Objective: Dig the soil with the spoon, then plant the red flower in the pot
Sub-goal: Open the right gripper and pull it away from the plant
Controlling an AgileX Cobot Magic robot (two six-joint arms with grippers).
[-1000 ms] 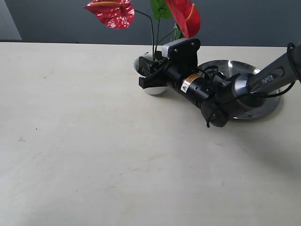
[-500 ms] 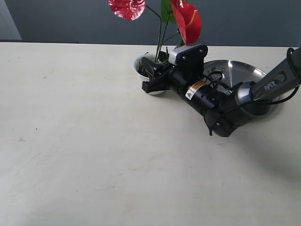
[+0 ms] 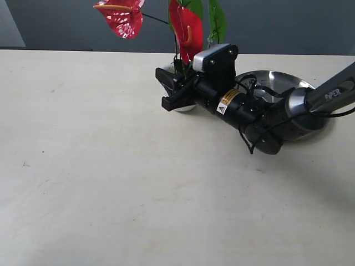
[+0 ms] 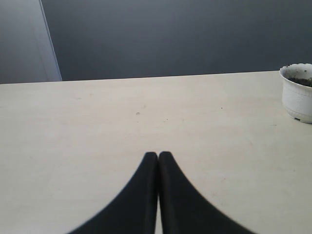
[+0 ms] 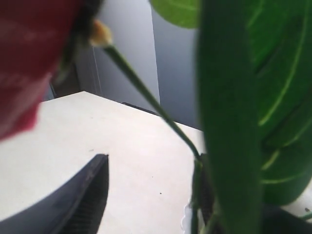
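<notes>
Red flower (image 3: 186, 25) tops cropped, pot (image 3: 180, 105) mostly hidden behind right tool (image 3: 166, 88), grip unclear, left tool (image 4: 158, 156) closed empty.

The right end effector (image 3: 173, 88) mostly hides the pot (image 3: 186, 107).

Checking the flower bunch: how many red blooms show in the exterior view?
2. One red bloom sits far left at the frame's top; the other hangs just above the right gripper. More may be cropped off.

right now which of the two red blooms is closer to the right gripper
The upright bloom just above the right gripper, beside the green leaf. The other bloom hangs out farther left on its long stem.
</notes>
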